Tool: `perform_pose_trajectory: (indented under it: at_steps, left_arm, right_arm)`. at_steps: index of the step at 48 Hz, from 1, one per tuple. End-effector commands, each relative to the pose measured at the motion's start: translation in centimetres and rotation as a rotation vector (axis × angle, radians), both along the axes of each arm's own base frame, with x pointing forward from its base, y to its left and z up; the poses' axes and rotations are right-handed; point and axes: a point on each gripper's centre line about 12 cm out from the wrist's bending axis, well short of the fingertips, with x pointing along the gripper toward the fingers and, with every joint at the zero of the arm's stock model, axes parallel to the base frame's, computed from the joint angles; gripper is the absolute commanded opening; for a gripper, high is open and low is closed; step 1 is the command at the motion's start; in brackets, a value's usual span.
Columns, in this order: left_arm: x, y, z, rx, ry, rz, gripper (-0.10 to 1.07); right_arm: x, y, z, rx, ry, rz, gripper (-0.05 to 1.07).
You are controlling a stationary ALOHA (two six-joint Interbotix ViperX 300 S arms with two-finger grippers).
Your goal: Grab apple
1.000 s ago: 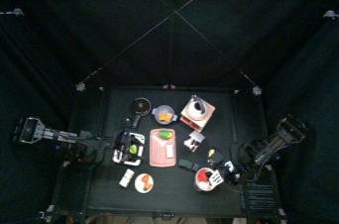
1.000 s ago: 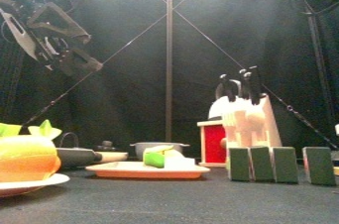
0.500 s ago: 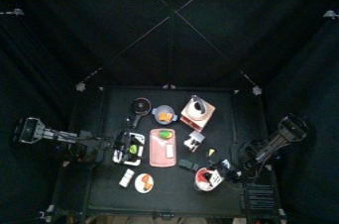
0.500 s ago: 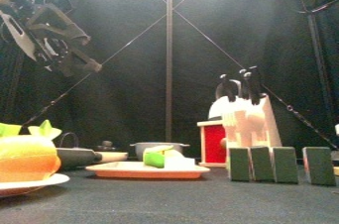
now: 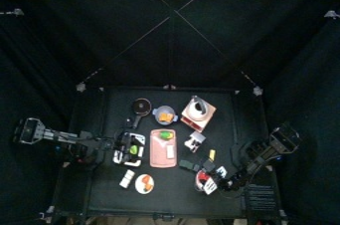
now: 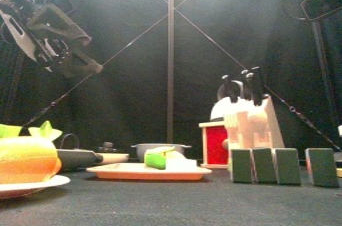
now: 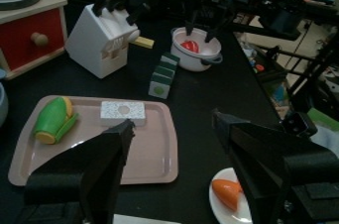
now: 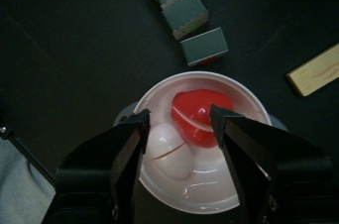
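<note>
Clearly, the left arm rests at the left side of the surface (image 5: 99, 174), raised and bent, as the front view shows it high on the left. Its left tool (image 7: 175, 149) stands released, the two jaws well apart with nothing between them, and it looks over the pink tray (image 7: 153, 154). On this tray lie a green and yellow corn piece (image 7: 55, 120) and a small white card (image 7: 121, 110). Beyond the tray stands a white knife block (image 7: 101, 38) with black handles, and beside it a row of small green blocks (image 7: 162, 77). Near the lower edge of that view is a white plate (image 7: 228, 200) with an orange piece on it.

Further right, the apple (image 8: 200, 115) lies inside a white bowl (image 8: 169, 180) near the front right corner of the surface. It is red with a paler patch, and a thin white seam runs across it. In the left wrist view the same bowl shows beyond the green blocks, with the red fruit in it.

Then the right arm comes in from the right side, stretched low toward the bowl. Its right tool (image 8: 181, 139) points down right above the bowl, released, with the jaws standing wide, one on each side of the apple. Whether the jaws touch the fruit I cannot tell. The green blocks lie on the dark surface just beyond the bowl in this view.
</note>
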Motion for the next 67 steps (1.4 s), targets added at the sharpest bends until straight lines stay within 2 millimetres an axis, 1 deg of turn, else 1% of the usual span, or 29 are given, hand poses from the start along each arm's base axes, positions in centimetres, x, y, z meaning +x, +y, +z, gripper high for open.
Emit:
perform_pose_trajectory:
  at_steps: [1,8,13,21,39,61,67]
  left_arm:
    - [0.2,0.0,0.6,-0.002,-0.020,0.002,0.98]
    - [0.2,0.0,0.5,-0.003,-0.018,0.003,0.98]
    - [0.2,0.0,0.5,-0.002,-0.020,0.002,0.98]
    - [0.3,0.0,0.5,-0.003,-0.020,0.003,0.98]
    - [0.2,0.0,0.5,-0.002,-0.018,0.002,0.98]
    - [0.2,0.0,0.5,-0.002,-0.020,0.002,0.98]
    - [0.2,0.0,0.5,-0.003,-0.020,0.003,0.98]
  right_arm:
    - [0.1,0.2,0.5,0.005,-0.009,0.028,0.96]
    - [-0.1,0.2,-0.1,-0.016,0.019,0.058,1.03]
    - [-0.2,0.2,-0.4,-0.042,0.032,0.092,1.03]
    - [-0.2,0.1,-1.3,-0.069,0.053,0.102,1.03]
    - [-0.1,0.4,-3.1,-0.072,0.087,0.118,1.03]
    - [0.0,0.5,-4.2,-0.084,0.113,0.115,1.02]
    - [0.1,0.7,-4.2,-0.073,0.109,0.123,1.01]
